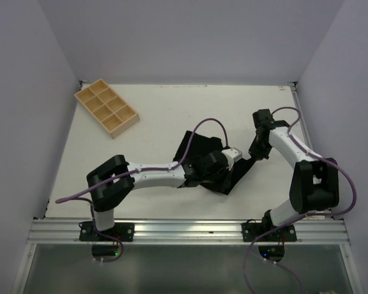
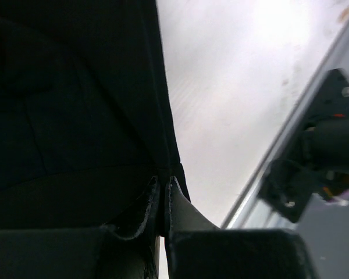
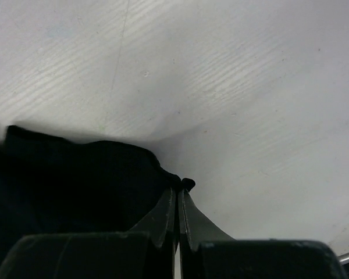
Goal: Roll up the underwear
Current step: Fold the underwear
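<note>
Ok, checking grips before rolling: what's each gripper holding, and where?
The left gripper pinches the underwear at its edge; the right gripper pinches a corner.

The top view looks down on the whole table (image 1: 172, 110) from behind. Both wrist views press close to the underwear (image 2: 75, 116)

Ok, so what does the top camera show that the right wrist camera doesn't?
Only the top camera: a wooden compartment tray at the far left corner of the table, the left arm and right arm, and most of the black underwear, stretched between them. Only the right wrist camera: a close look at the right end effector, shut and pinching a corner of the underwear. Both: the underwear and the white table.
</note>
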Robot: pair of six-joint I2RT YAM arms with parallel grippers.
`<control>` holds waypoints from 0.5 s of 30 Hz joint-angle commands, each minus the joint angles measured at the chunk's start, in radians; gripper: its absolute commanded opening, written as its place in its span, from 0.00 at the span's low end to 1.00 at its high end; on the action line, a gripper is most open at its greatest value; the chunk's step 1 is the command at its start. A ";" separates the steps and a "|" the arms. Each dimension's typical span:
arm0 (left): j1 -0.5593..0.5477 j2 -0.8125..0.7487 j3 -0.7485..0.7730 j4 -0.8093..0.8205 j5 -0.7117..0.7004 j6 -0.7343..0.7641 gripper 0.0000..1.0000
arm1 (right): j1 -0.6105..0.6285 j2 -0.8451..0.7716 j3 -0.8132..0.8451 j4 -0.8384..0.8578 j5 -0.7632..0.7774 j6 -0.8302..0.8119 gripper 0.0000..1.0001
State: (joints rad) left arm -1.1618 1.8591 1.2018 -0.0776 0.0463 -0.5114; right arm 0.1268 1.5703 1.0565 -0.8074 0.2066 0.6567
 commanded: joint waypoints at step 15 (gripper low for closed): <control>0.085 -0.284 -0.174 0.098 0.135 -0.148 0.00 | 0.137 -0.158 0.181 -0.133 0.089 0.029 0.00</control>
State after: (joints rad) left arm -1.1080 1.6363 1.0779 -0.0032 0.1448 -0.6136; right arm 0.1940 1.4040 1.1580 -0.9298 0.2375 0.6586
